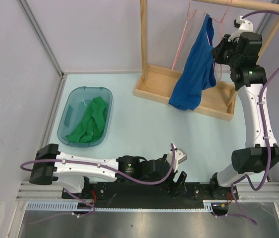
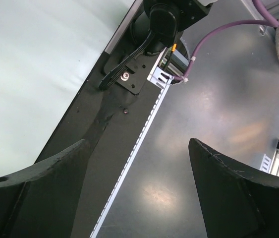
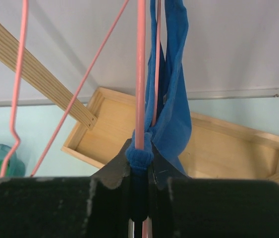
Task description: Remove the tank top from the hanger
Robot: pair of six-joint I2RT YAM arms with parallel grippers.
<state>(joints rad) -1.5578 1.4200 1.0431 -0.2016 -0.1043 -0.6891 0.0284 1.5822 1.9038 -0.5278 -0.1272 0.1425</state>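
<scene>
Your R gripper (image 3: 140,171) is clamped on the tank top (image 1: 194,74) edge, maybe the hanger (image 3: 140,74) wire too (wrist view unclear). From overhead, the garment hangs at its 9 o'clock. L gripper (image 2: 138,144) is apart, far off.

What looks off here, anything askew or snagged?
The tank top hangs lopsided, bunched to one side of the pink hanger and drooping toward the wooden rack base. The right gripper is shut on a wad of its fabric right against the hanger wire, which may be caught too. Nothing else stands out.
</scene>
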